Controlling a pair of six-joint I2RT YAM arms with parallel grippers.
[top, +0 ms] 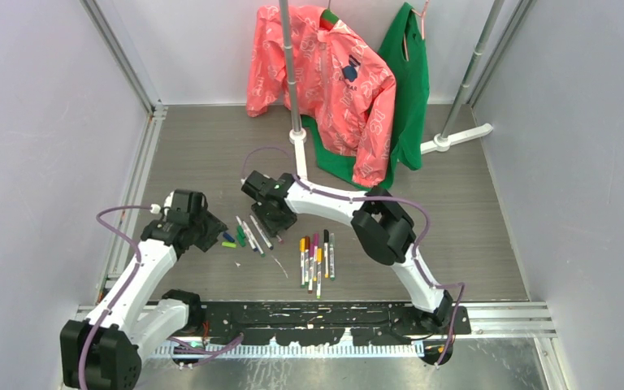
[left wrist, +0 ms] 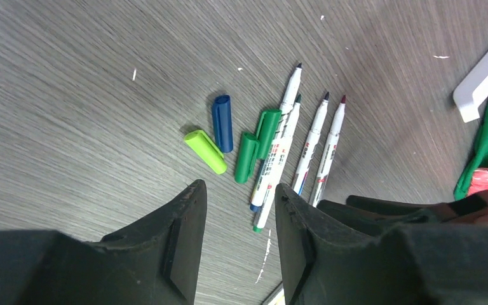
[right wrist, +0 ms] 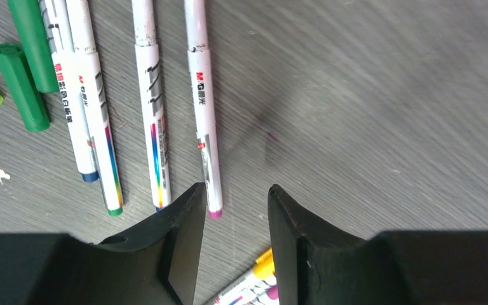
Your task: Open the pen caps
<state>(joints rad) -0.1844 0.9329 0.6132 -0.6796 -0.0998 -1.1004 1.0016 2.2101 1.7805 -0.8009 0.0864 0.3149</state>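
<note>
Grey wood-grain bench (top: 471, 227) inside pale enclosure walls. At the back, a salmon-pink printed jacket (top: 333, 81) and a green garment (top: 410, 97) hang from a metal stand (top: 291, 73).

Left hand (left wrist: 239, 189): black fingers apart, nothing between them. It sits at the left side of the pen area. Loose items just ahead of it in the wrist view:
- lime-green plastic cap (left wrist: 205, 151), lying flat
- dark blue plastic cap (left wrist: 222, 122), just beside the lime one
- green plastic cap (left wrist: 246, 157) and a second green cap (left wrist: 268, 124), close together, one against the nearest pen barrel

Right of the caps lie four uncapped white-barrelled marker pens (left wrist: 311, 147), side by side, with their tips bare.

Right hand (right wrist: 234, 190): fingers apart, gripping nothing. It is over the tail ends of the same four pens. The pink-ended pen (right wrist: 203, 114) finishes just beside one finger. Blue and green tail ends show on the two pens furthest from it. A yellow-capped pen (right wrist: 262, 265) shows in the gap at the lower frame edge.

Overhead view: a group of capped pens (top: 315, 258) lies roughly parallel near bench centre, on the near side of the right hand and apart from the uncapped set. Yellow, pink and dark ends are visible. The count is too small to tell.
</note>
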